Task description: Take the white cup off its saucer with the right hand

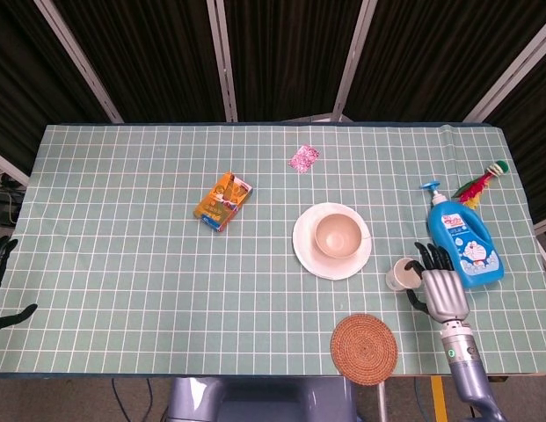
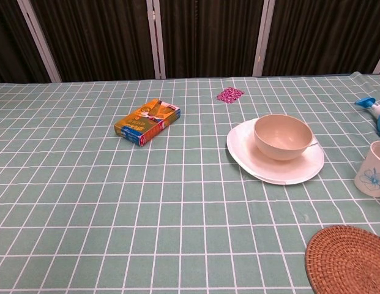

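The white cup (image 1: 401, 273) with a blue flower print (image 2: 371, 177) is upright and low over the table, right of the white saucer (image 1: 308, 257). My right hand (image 1: 440, 288) grips the cup from its right side, fingers curled round it. I cannot tell whether the cup's base touches the cloth. A beige bowl (image 1: 338, 235) sits on the saucer (image 2: 245, 160). The right hand is outside the chest view. My left hand (image 1: 0, 264) hangs off the table's left edge with its fingers apart, holding nothing.
A blue detergent bottle (image 1: 464, 242) lies just behind my right hand, with a colourful duster (image 1: 480, 182) beyond it. A round woven coaster (image 1: 364, 349) lies at the front edge. An orange box (image 1: 223, 200) and a pink wrapper (image 1: 304, 157) lie further left.
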Available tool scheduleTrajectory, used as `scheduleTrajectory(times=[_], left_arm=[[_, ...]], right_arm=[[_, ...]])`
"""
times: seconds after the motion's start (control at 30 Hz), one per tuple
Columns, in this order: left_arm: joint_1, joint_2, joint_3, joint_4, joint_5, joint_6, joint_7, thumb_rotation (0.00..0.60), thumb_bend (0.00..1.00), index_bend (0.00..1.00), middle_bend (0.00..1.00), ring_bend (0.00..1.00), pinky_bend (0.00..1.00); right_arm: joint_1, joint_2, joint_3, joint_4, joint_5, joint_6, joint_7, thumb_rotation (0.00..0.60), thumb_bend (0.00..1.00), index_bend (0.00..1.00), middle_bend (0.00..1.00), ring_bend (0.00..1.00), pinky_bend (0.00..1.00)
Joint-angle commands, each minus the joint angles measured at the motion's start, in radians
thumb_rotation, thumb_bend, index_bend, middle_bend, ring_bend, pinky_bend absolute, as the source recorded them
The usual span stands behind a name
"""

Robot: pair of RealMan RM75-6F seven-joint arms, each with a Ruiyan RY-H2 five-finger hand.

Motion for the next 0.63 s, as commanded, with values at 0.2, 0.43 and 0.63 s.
scheduleTrajectory(times=[0.2,0.43,0.63], left_arm=[[0.001,0.002,-0.001,0.003,-0.001,0.002,-0.008,0.6,0.0,0.0,0.0,0.0,0.0],[-0.001,-0.005,0.002,0.008,-0.002,-0.004,0.009,0.6,0.0,0.0,0.0,0.0,0.0],[-0.002,-0.009,0.005,0.007,0.005,-0.002,0.022,0.6,0.0,0.0,0.0,0.0,0.0]], right_arm=[[-0.048,0.12,-0.02,-0.116,-0.036,0.059,-0.01,0.6,0.19,0.01,0.0,0.0,0.0],[-0.107,0.199,-0.06,-0.135,-0.138,0.154,0.04,0.6,0.18,0.0,0.0,0.0,0.0],[-0.128,0.222,-0.068,-0.127,-0.17,0.18,0.062,0.6,0.18,0.0,0.0,0.0,0.0]])
